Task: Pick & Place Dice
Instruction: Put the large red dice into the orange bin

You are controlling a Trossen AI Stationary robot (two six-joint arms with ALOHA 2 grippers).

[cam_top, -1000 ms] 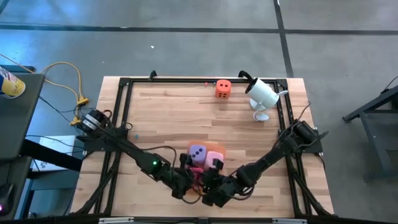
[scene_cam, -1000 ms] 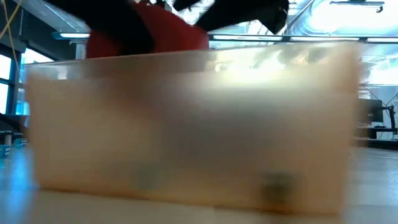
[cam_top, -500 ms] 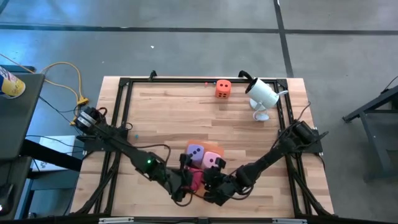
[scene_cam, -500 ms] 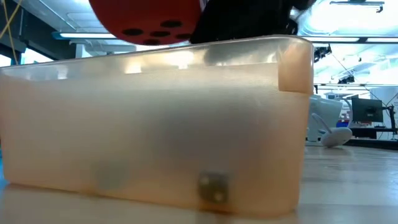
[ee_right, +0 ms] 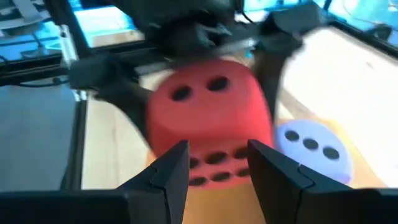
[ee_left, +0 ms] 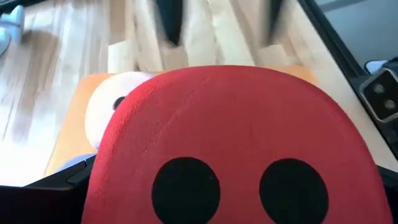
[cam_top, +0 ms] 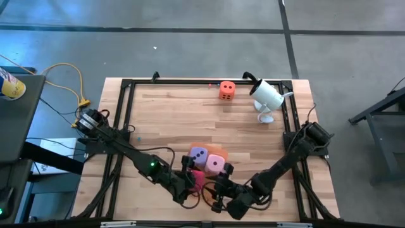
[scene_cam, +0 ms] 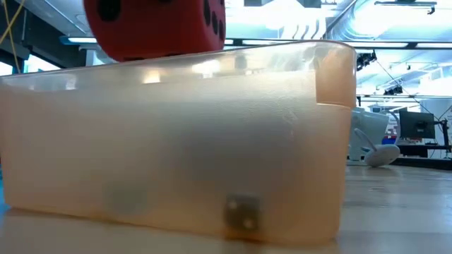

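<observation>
My left gripper [cam_top: 192, 180] is shut on the red die [cam_top: 198, 181], which hangs near the table's near edge, just above the near rim of a translucent orange container [scene_cam: 176, 141]. A purple die [cam_top: 200, 155] and a pink die [cam_top: 215, 165] lie in that container. The orange die [cam_top: 227, 90] rests on the table at the far edge. My right gripper [cam_top: 216, 197] stands open just to the near right of the red die, with nothing between its fingers [ee_right: 171, 171]. My left gripper pinches the red die by two opposite side faces [ee_right: 158, 118], one dark finger [ee_right: 134, 109] on each side. The fingers come from the table's left, slanting downward. The die is lifted clear, showing above the container's rim [scene_cam: 212, 60].
A white mug [cam_top: 266, 96] stands at the far right, next to the orange die. A black frame [cam_top: 126, 85] runs round the wooden table top. The middle of the table between the container and the far edge is bare wood.
My right gripper has drawn back from the red die toward the table's near right and risen, turning as it went. The red die, still in my left gripper, has turned about: its pips faced down, now they face sideways. The container has shifted on the table.
</observation>
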